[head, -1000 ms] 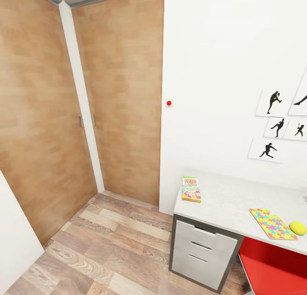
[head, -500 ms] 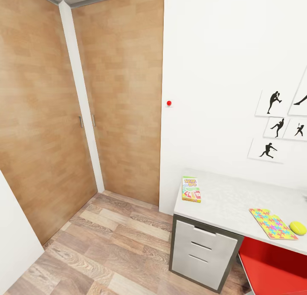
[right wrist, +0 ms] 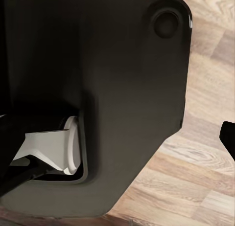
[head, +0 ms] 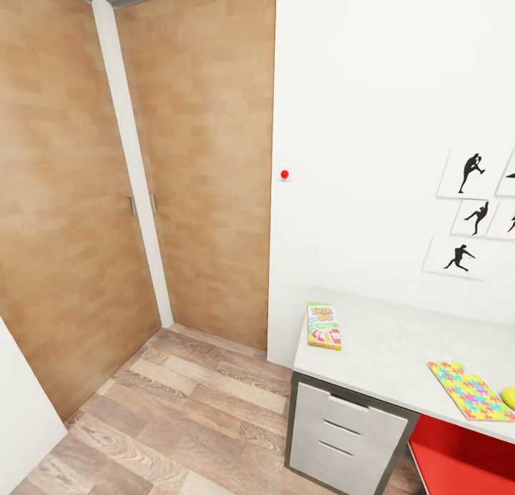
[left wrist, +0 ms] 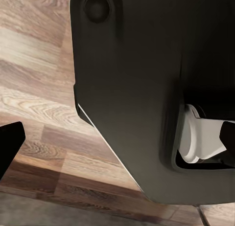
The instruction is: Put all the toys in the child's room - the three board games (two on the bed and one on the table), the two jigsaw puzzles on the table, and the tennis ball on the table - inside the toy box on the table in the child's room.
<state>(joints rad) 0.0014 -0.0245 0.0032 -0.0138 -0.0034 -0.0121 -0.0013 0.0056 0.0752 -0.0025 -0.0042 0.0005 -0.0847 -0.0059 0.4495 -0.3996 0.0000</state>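
The head view has shifted left: the green-topped printed board game box (head: 324, 326) lies at the white-topped table's (head: 390, 341) left edge, the multicoloured jigsaw puzzle board (head: 473, 389) near its front edge; jaw states cannot be told.

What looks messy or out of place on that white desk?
The toys left loose on it. The board game lies flat near the table corner; the jigsaw puzzle lies flat near its front edge.

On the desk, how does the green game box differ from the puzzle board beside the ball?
The board game is a printed green-topped box with orange and red panels; the jigsaw puzzle is a board of interlocking yellow, pink, green and blue pieces. The board game lies at the table end above the drawers, the jigsaw puzzle nearer the picture's right edge. Both lie flat.
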